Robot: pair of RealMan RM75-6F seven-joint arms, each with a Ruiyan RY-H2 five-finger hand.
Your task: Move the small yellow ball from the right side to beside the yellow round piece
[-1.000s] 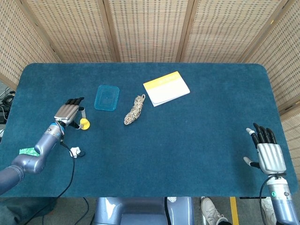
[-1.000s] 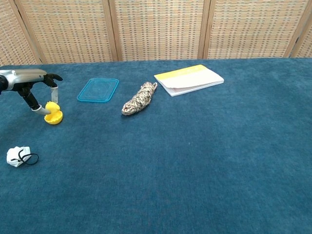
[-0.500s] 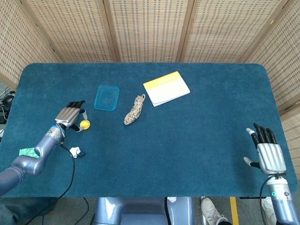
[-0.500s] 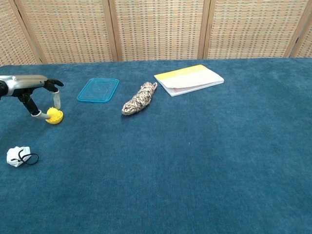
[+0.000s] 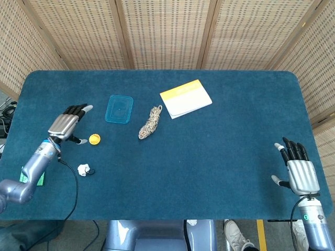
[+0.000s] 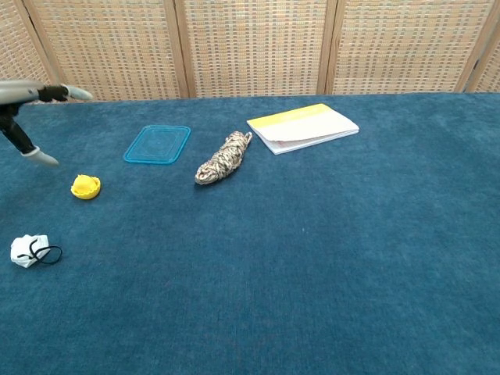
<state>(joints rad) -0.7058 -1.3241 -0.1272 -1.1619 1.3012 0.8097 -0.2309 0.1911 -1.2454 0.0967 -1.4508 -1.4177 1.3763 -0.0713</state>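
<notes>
We see the blue table (image 5: pixel 209 157) bearing our left hand (image 5: pixel 65 124), fingers spread and holding nothing, raised just left of the small yellow piece (image 5: pixel 94 139), apart from it; our right hand (image 5: pixel 299 170) rests open at the far right edge
</notes>
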